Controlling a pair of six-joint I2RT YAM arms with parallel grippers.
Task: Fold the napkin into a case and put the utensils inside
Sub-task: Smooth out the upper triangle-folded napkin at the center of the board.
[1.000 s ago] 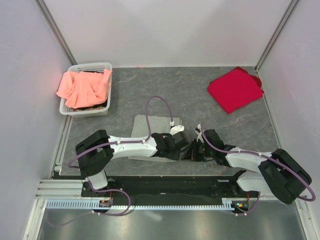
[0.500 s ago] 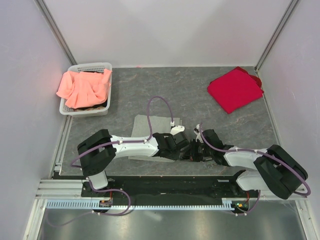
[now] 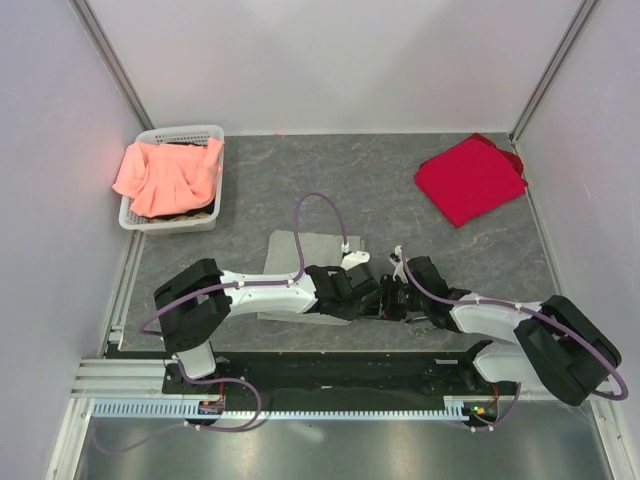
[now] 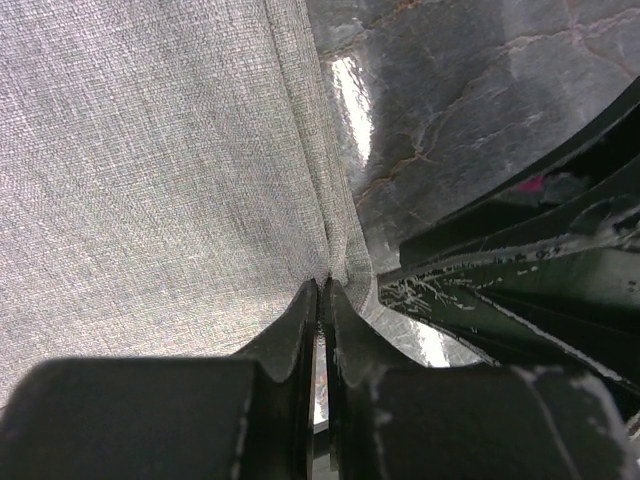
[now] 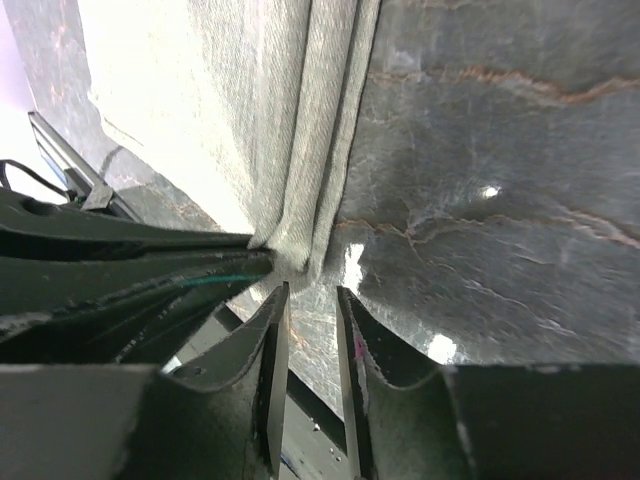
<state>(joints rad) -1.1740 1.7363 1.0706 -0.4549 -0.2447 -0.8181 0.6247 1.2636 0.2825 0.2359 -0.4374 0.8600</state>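
Observation:
The grey-green napkin (image 3: 300,252) lies flat on the dark table, partly under my left arm. Its near right corner rises in a pinched fold in the left wrist view, where the napkin (image 4: 150,150) fills the left half of the frame. My left gripper (image 3: 376,299) (image 4: 325,284) is shut on that corner, jaws almost touching. My right gripper (image 3: 394,303) (image 5: 312,291) stands narrowly open just short of the napkin's doubled edge (image 5: 300,150), with only bare table between its fingers. Both grippers meet tip to tip. The utensils and the case are out of view.
A white basket (image 3: 180,131) holding a salmon-orange cloth (image 3: 165,175) stands at the far left. A red cloth (image 3: 468,178) lies at the far right. White walls close in three sides, and a metal rail (image 3: 330,372) runs along the near edge.
My left gripper has shut on the napkin's corner. My right gripper has let that corner go and its jaws have parted. Both arms have barely shifted.

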